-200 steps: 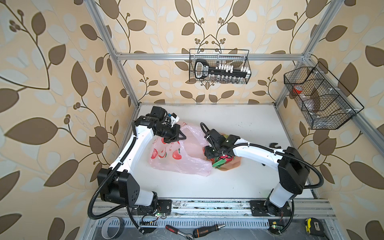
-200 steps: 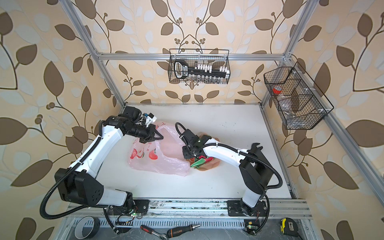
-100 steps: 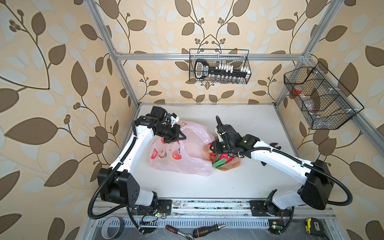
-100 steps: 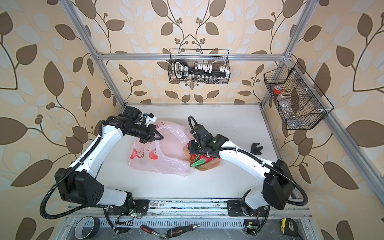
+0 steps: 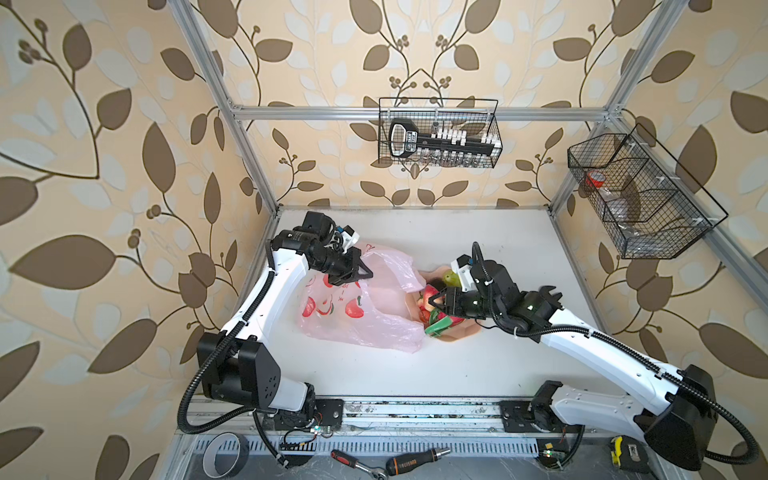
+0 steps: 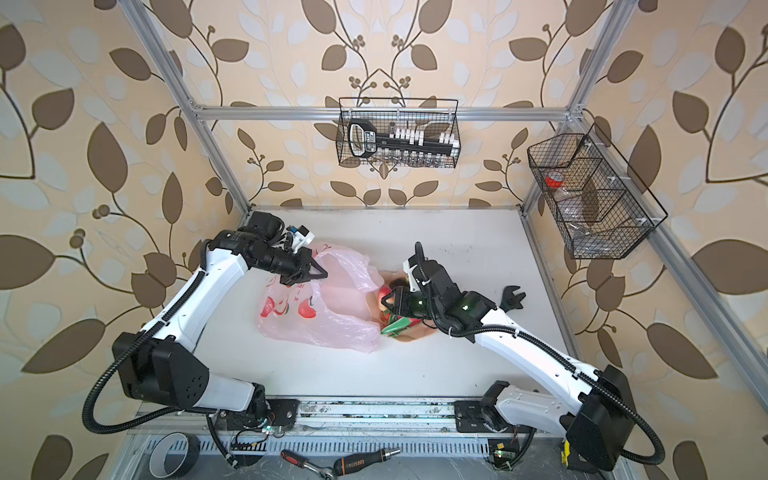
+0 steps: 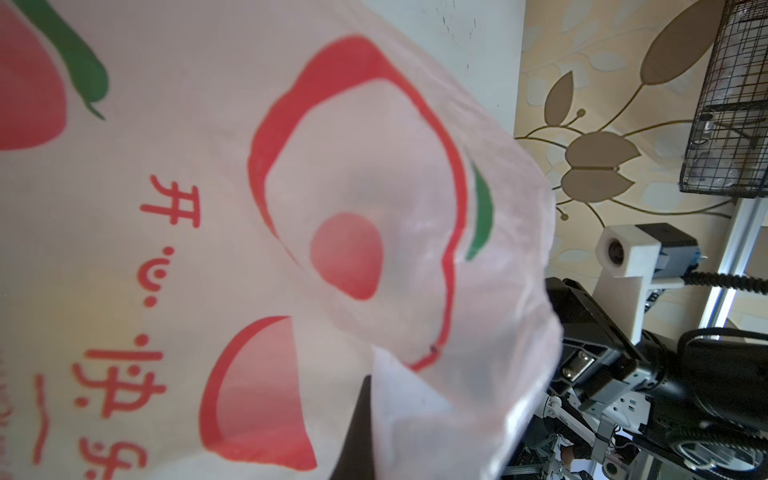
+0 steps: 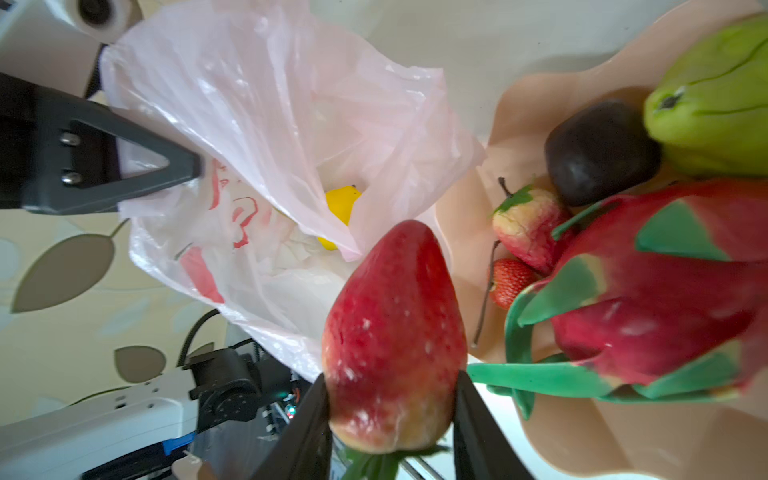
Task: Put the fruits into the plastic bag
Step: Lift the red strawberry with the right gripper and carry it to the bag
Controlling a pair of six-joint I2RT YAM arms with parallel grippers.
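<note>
The pink plastic bag lies left of the peach bowl. My left gripper is shut on the bag's upper edge and holds the mouth up; the bag fills the left wrist view. My right gripper is shut on a large red strawberry, just above the bowl's left rim at the bag mouth. A yellow lemon lies inside the bag. In the bowl are a dragon fruit, dark plum, green pear and two small strawberries.
A black claw-shaped object lies on the table behind my right arm. Wire baskets hang on the back wall and right wall. A tape roll and hand tools lie below the front rail.
The right arm's elbow and base link have swung out to the right and the wrist has turned toward the bag, its gripper staying by the bowl. The left arm has not moved.
</note>
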